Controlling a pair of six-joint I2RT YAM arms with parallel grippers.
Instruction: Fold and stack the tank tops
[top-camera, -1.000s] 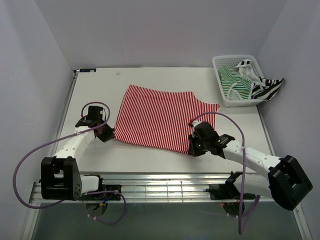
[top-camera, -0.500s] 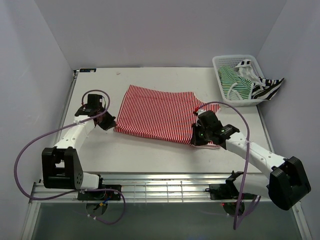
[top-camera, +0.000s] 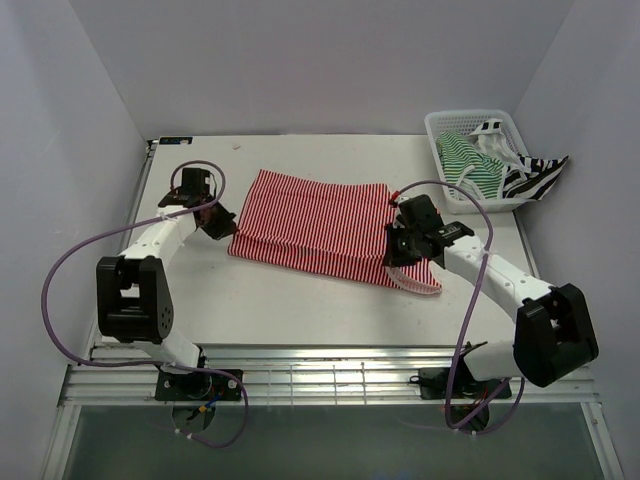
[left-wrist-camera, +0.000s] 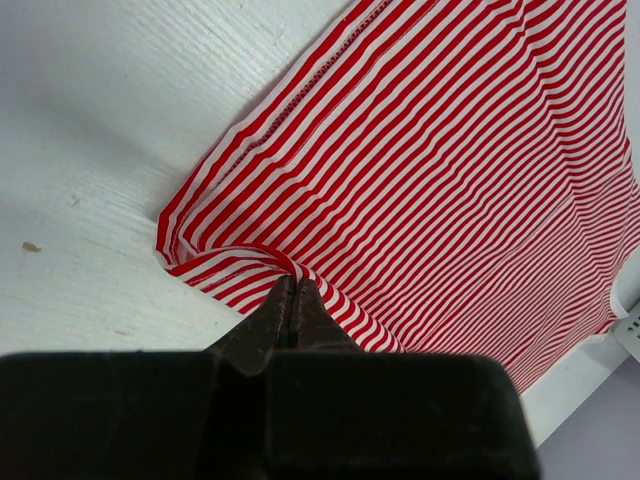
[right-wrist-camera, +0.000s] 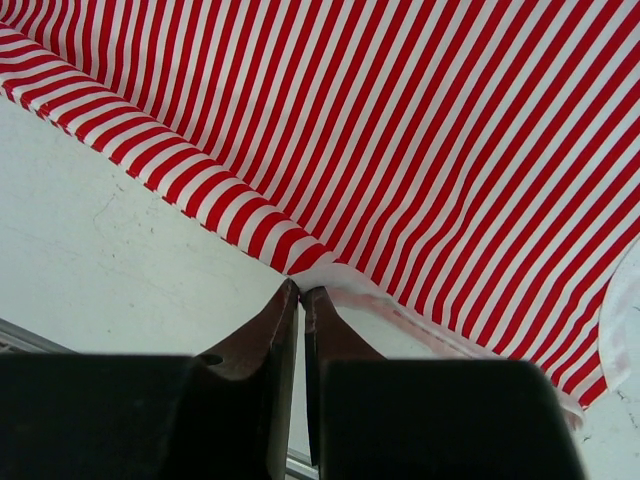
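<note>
The red-and-white tank top (top-camera: 310, 222) lies spread across the middle of the table, its near part doubled over itself. My left gripper (top-camera: 222, 226) is at its left corner, shut on a bunched fold of the cloth (left-wrist-camera: 240, 262), jaws pressed together (left-wrist-camera: 292, 284). My right gripper (top-camera: 393, 256) is at its right side, shut on the pale hem (right-wrist-camera: 330, 272) with the tips (right-wrist-camera: 300, 291) nearly touching. The green-and-white tank top (top-camera: 466, 164) sits in the basket. The black-and-white tank top (top-camera: 536, 178) hangs over the basket's near right rim.
The white lattice basket (top-camera: 470, 113) stands at the table's far right corner. Bare white table (top-camera: 300, 300) lies between the cloth and the metal rail at the near edge. Purple cables loop from both arms. Walls close in on the left, back and right.
Both grippers have moved away from the near edge toward the back, carrying the red-and-white top's near edge with them. The cloth now covers a narrower band.
</note>
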